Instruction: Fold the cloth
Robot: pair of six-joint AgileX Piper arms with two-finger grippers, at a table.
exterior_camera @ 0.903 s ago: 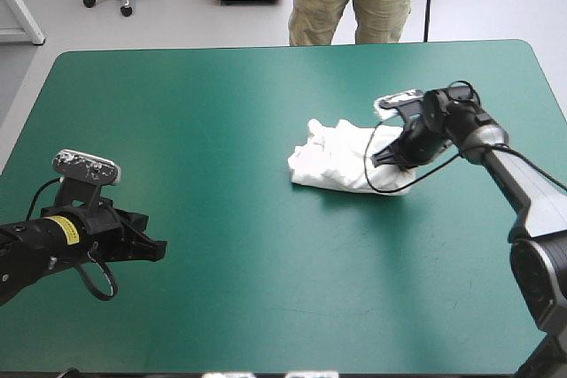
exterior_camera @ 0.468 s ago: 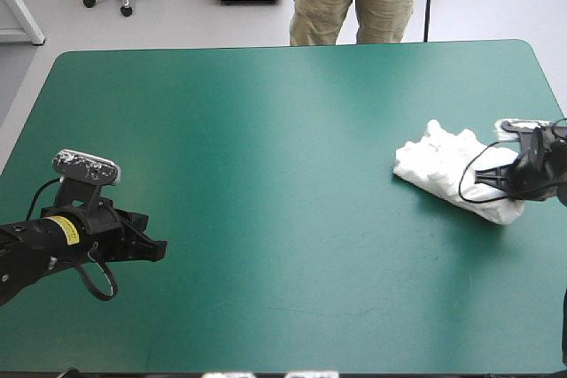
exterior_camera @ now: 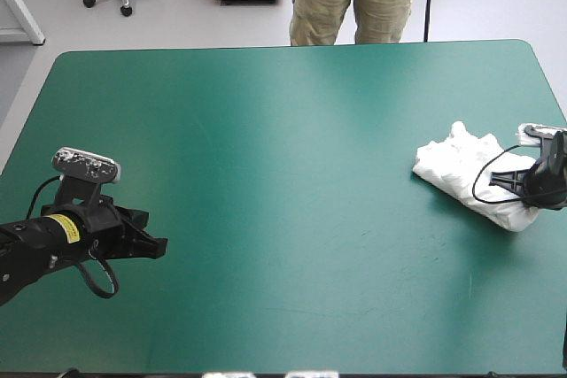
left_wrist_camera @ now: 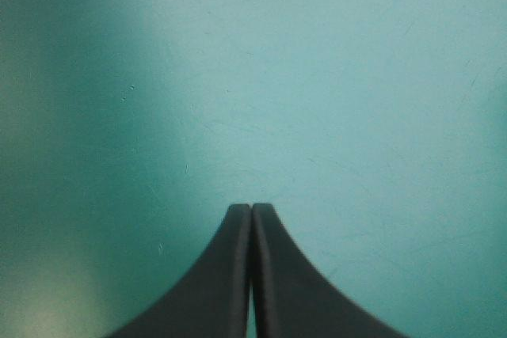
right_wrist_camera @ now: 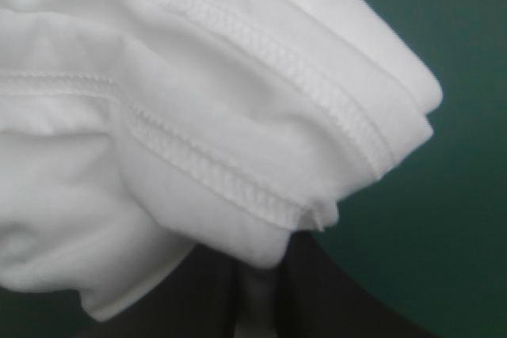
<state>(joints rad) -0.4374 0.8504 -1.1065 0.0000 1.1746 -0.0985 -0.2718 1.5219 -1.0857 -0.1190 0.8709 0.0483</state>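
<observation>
The white T-shirt (exterior_camera: 459,168) lies as a folded, rumpled bundle on the teal-green cover near the table's right edge. My right gripper (exterior_camera: 508,186) is at the bundle's right end, shut on the T-shirt. In the right wrist view the T-shirt's (right_wrist_camera: 198,100) stitched hems drape over the black fingers (right_wrist_camera: 317,290), which are nearly together with white cloth between them. My left gripper (exterior_camera: 159,245) is raised at the front left, far from the T-shirt. In the left wrist view the left gripper (left_wrist_camera: 251,213) is shut in one pointed arch over bare cover.
The table's right edge (exterior_camera: 558,104) runs close beside the right gripper and the bundle. A wide stretch of teal-green cover (exterior_camera: 283,157) lies between the two grippers.
The right gripper has dragged the T-shirt bundle from the table's middle right out toward the right edge. The left arm has stayed still.
</observation>
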